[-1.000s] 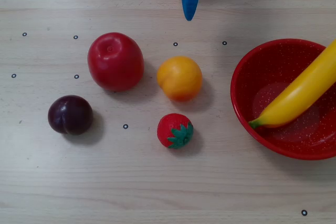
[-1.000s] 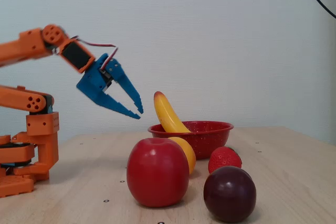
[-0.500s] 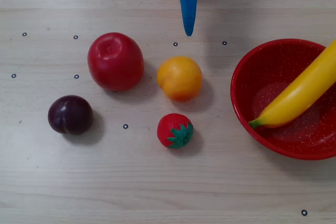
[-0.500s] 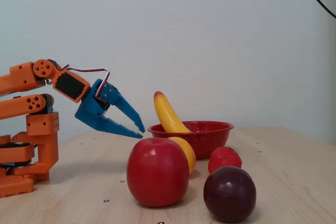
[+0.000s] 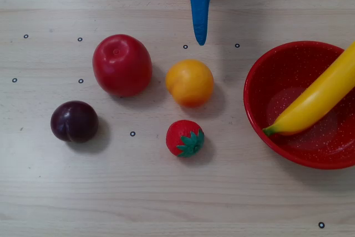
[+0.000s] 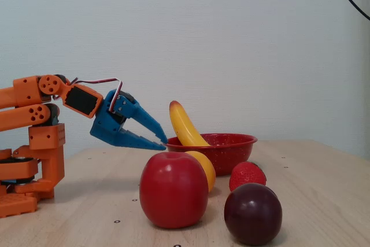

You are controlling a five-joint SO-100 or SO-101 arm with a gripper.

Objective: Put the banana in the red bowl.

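No legible text, labels, nos. anywhere (only small ring marks on tabletop (image 5: 166, 192)).

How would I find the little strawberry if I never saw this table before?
In the overhead view, start at the big red bowl holding the banana on the right, then look left to the round orange fruit. Just below it sits the strawberry: the smallest fruit, and the only red one with a green leafy cap.
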